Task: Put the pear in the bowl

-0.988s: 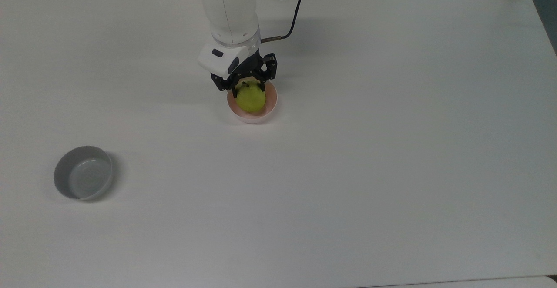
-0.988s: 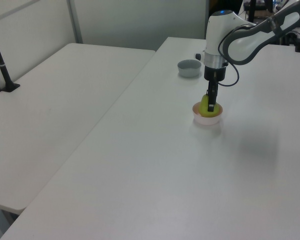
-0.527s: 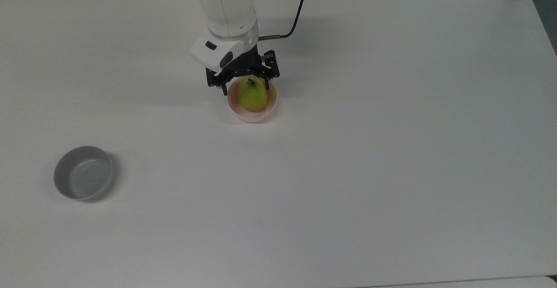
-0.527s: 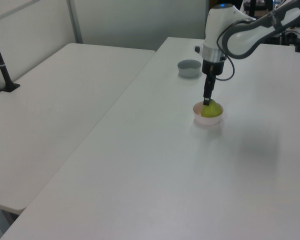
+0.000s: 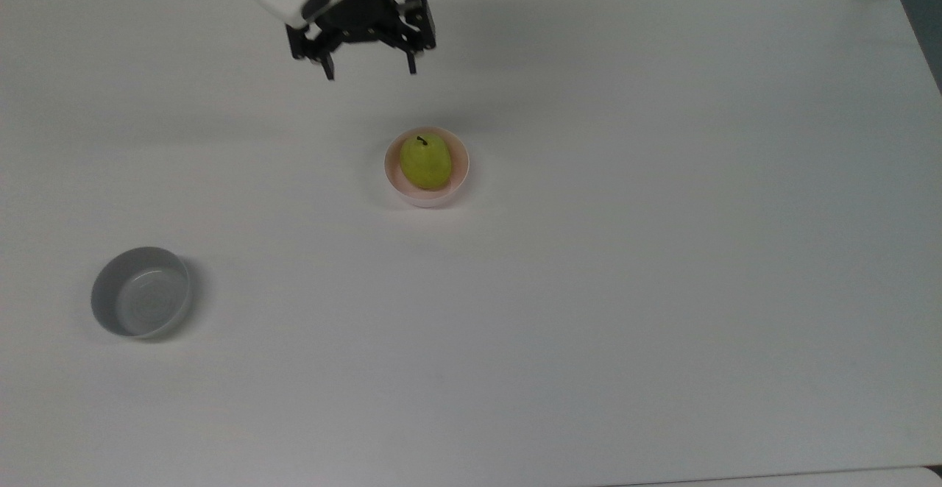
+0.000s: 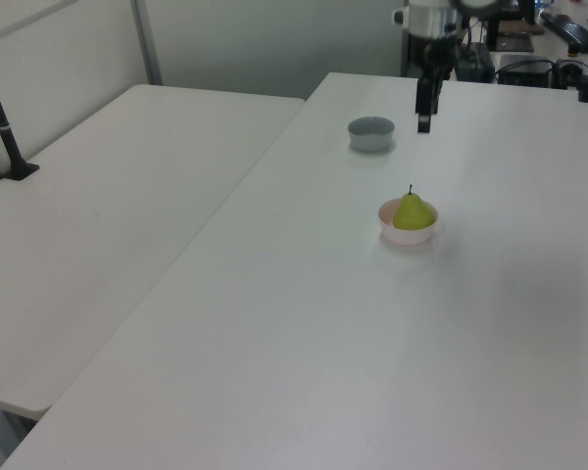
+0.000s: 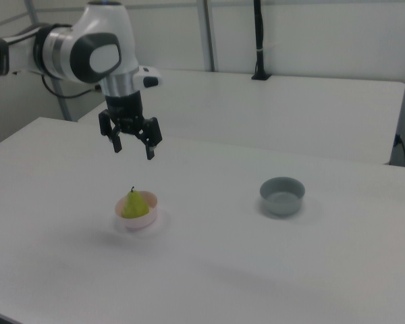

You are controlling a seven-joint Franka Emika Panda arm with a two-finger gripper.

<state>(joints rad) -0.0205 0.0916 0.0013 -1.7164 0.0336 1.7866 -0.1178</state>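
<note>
The yellow-green pear (image 5: 425, 162) (image 6: 412, 211) (image 7: 133, 204) rests inside the pale pink bowl (image 5: 461, 175) (image 6: 406, 235) (image 7: 150, 217), its dark stem pointing up. My gripper (image 5: 369, 71) (image 6: 423, 122) (image 7: 133, 150) hangs well above the bowl, open, with nothing between its fingers. In the top view it sits toward the table's far edge, up and to the left of the bowl. The white arm reaches in from the top view's upper edge.
A grey bowl (image 5: 141, 302) (image 6: 371, 133) (image 7: 281, 195) stands apart from the pink one, at the top view's lower left. A second white table (image 6: 98, 225) adjoins on the left view's left, with a black post (image 7: 258, 40) on it.
The gripper let go of the pear, opened, then rose and drew back toward the table's far edge. The pear stays in the pink bowl.
</note>
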